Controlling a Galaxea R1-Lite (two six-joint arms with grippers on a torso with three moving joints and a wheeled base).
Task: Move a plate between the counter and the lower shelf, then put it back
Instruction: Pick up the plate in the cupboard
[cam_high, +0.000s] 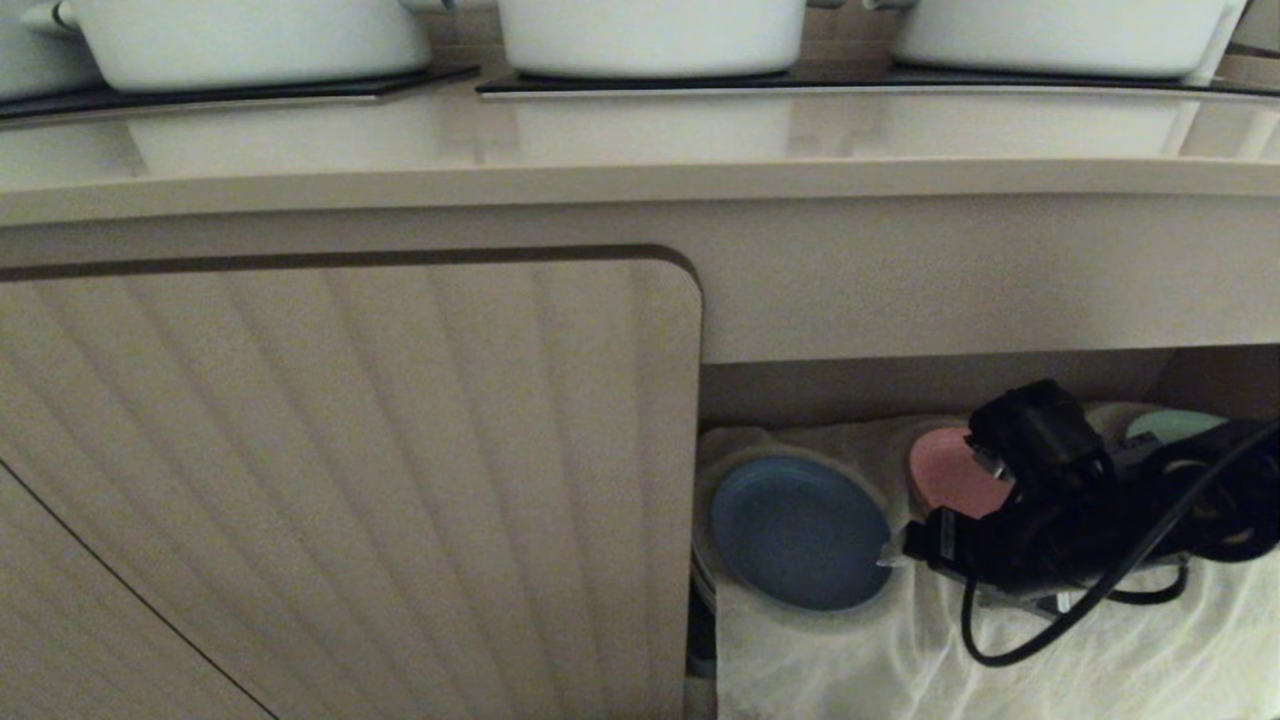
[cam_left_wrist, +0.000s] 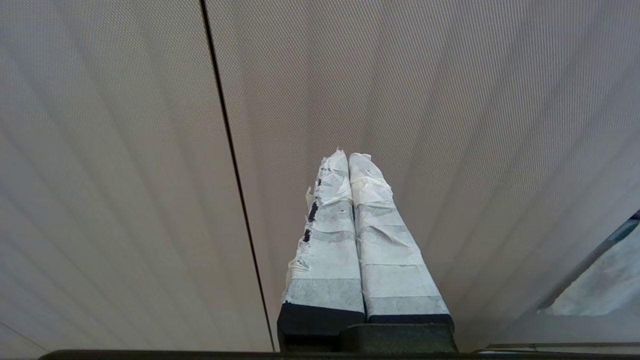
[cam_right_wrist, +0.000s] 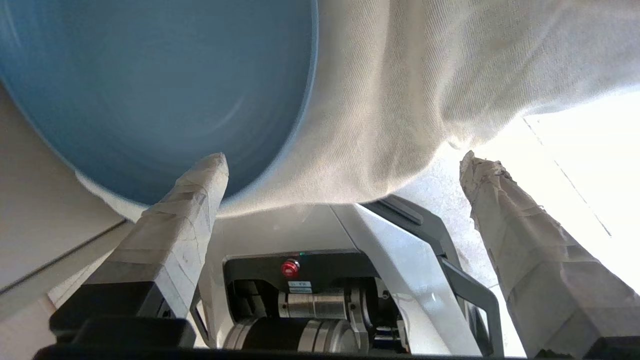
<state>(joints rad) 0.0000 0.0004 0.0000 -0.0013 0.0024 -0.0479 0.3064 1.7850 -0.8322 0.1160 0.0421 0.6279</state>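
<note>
One arm is near enough: the right gripper (cam_high: 905, 545), jaws spread wide and empty, sits at the plate's (cam_high: 800, 532) three o'clock rim, the plate lying flat on the lower shelf's (cam_high: 1100, 660) cloth.

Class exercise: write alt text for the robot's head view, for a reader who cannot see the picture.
A light blue plate lies on the white cloth of the lower shelf, and the right gripper reaches in beside its rim, fingers open. A pink plate sits behind the arm. White pots stand on the counter above.
</note>
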